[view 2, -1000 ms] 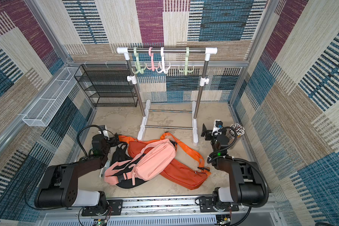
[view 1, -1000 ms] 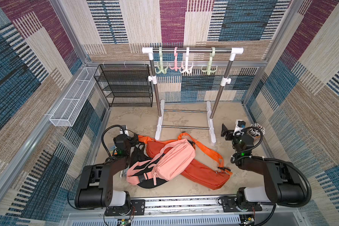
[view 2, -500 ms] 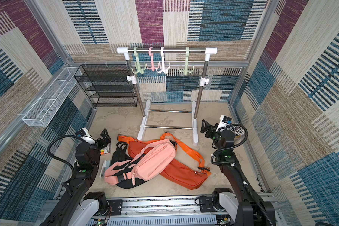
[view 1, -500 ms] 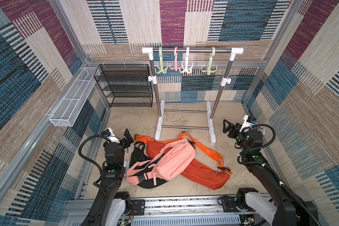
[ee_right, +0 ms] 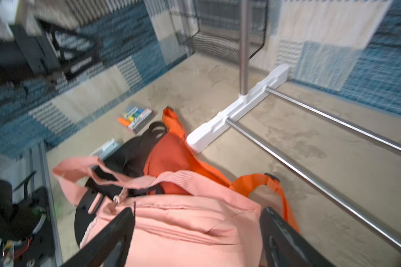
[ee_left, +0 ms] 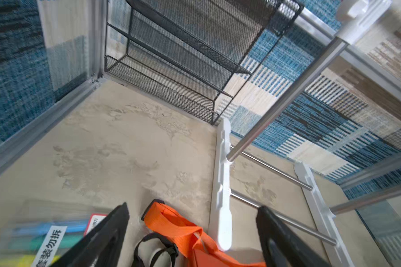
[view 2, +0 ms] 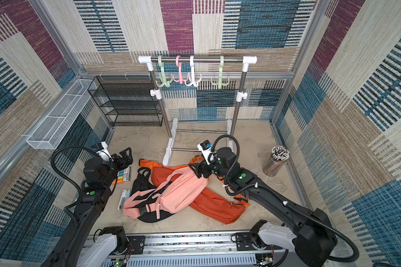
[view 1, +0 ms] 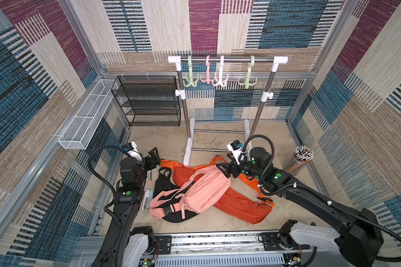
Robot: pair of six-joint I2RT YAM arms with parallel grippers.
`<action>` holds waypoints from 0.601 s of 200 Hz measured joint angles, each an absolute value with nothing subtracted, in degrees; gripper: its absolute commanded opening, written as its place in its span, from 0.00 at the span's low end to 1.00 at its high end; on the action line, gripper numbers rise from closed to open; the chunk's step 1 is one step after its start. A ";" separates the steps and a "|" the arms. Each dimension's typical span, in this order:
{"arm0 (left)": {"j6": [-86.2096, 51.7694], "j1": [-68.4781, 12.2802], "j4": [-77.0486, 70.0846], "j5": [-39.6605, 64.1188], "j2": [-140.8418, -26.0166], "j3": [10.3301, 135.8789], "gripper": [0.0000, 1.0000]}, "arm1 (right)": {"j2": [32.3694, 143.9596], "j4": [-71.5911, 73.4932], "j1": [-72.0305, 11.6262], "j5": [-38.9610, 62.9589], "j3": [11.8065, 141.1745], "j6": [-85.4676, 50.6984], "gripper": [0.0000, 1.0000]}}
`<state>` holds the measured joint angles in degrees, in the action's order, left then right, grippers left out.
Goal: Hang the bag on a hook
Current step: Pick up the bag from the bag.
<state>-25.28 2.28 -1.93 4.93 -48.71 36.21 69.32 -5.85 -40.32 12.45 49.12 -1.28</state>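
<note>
A pink bag point(view 1: 204, 191) point(view 2: 181, 191) lies on the floor, across an orange bag point(view 1: 239, 205) and a black bag point(view 1: 163, 182). Behind them stands a rack whose rail point(view 1: 227, 59) carries several plastic hooks: green point(view 1: 190, 81), pink point(view 1: 206, 77), white point(view 1: 220, 81), green point(view 1: 247, 82). All hang bare. My right gripper point(view 1: 223, 170) point(ee_right: 198, 210) is open, its fingers high above the pink bag's point(ee_right: 190, 222) upper right end. My left gripper point(view 1: 155, 157) point(ee_left: 193, 208) is open well above the table near the orange bag's strap end point(ee_left: 171, 222), holding nothing.
A black mesh shelf point(view 1: 148, 101) stands at the back left and a white wire basket point(view 1: 83, 124) hangs on the left wall. A cup of pencils point(view 1: 299, 159) stands at the right. A highlighter pack point(view 2: 124, 173) and a small white item point(view 1: 147, 198) lie beside the left arm. The rack's white feet point(view 1: 188, 150) sit just behind the bags.
Both arms have unfolded from their low rest pose. The right gripper swung left to high above the pink bag's end. The left gripper rose and reached towards the orange strap. The bags have not moved.
</note>
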 measured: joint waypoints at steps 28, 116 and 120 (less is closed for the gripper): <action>-25.28 2.50 -0.64 8.10 -49.39 36.93 0.89 | 74.41 -9.10 -46.33 11.73 50.35 3.11 0.85; -26.39 3.36 -0.14 12.36 -50.09 36.88 0.90 | 91.98 -9.91 -49.74 6.35 59.79 7.81 0.71; -26.46 3.36 -0.14 12.47 -50.09 36.86 0.90 | 92.62 -9.91 -49.78 5.96 60.12 7.90 0.71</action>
